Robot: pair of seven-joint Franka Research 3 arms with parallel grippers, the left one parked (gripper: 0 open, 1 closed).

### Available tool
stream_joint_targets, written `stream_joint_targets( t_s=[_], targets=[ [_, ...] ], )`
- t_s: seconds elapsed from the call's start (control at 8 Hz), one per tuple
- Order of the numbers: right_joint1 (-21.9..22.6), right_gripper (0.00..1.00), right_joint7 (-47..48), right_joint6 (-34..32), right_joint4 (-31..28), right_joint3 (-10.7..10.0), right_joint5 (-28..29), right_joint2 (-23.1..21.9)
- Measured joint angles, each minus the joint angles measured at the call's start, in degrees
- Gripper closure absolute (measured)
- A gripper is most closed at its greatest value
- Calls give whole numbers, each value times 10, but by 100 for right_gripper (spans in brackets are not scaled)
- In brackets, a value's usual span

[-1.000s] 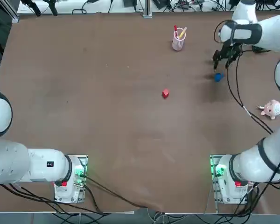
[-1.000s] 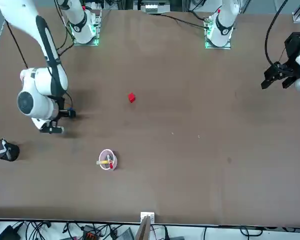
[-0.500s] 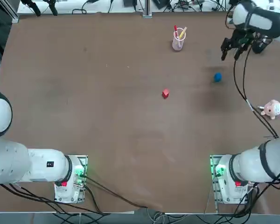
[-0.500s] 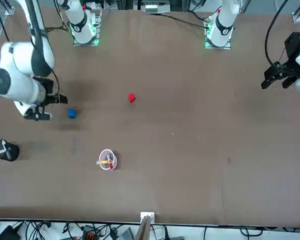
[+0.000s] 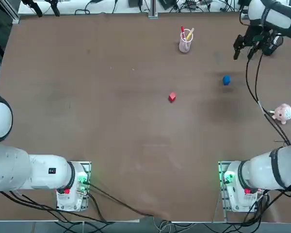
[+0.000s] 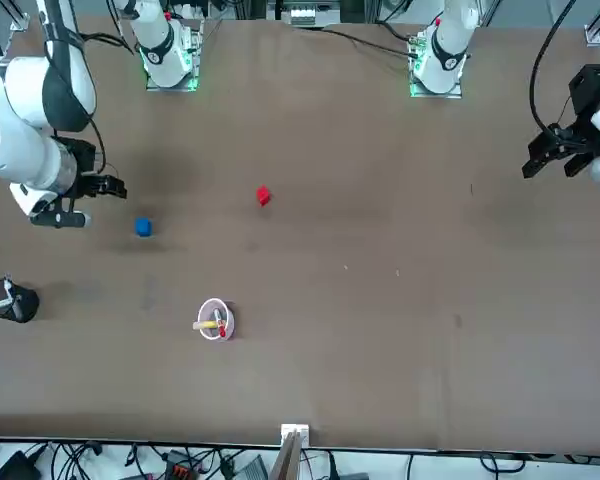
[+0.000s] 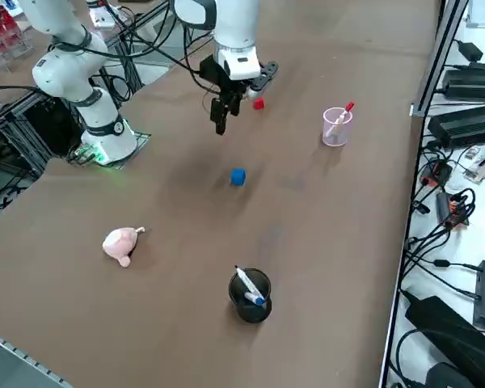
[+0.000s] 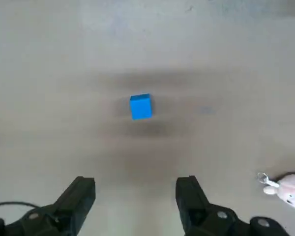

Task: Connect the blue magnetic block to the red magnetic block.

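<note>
Brown and mostly bare, the counter [image 5: 111, 126] spreads between both arm bases, with cables and equipment along its far edge. You can see the right end effector [image 5: 246, 47] raised above the counter's far right part, fingers [image 8: 191, 199] spread wide with nothing between them. Its wrist camera looks down on the blue magnetic block [image 8: 140, 106], which lies flat on the counter below and clear of both fingers.

From overhead, the blue magnetic block [image 5: 226, 80] sits near the end effector, a little nearer the robot's bases and slightly toward the middle. The red magnetic block [image 5: 172, 97] rests near the counter's centre, well apart from the blue one and on its left. The two blocks do not touch.

A clear cup [image 5: 185, 44] holding a red marker and a yellow one stands toward the far edge, between the two blocks in left-right terms. A pink plush toy [image 5: 282, 113] lies near the right edge, closer to the robot than the blue block. The side view also shows a dark cup [image 7: 250, 296] with a pen in it.
</note>
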Motion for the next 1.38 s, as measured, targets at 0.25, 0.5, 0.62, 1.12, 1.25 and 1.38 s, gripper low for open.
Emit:
stream_joint_targets(
  t_s=[0.25, 0.5, 0.62, 1.12, 1.25, 1.38],
  targets=[
    [-7, 0, 0, -20, 19, -2, 0, 0],
    [-11, 0, 0, -28, 30, -2, 0, 1],
    [-11, 0, 0, -28, 31, -2, 0, 1],
    [-10, 0, 0, -28, 66, 1, 0, -18],
    [-10, 0, 0, -35, 86, 4, 0, -33],
    [-9, 0, 0, -62, 120, 6, 0, -45]
  ],
)
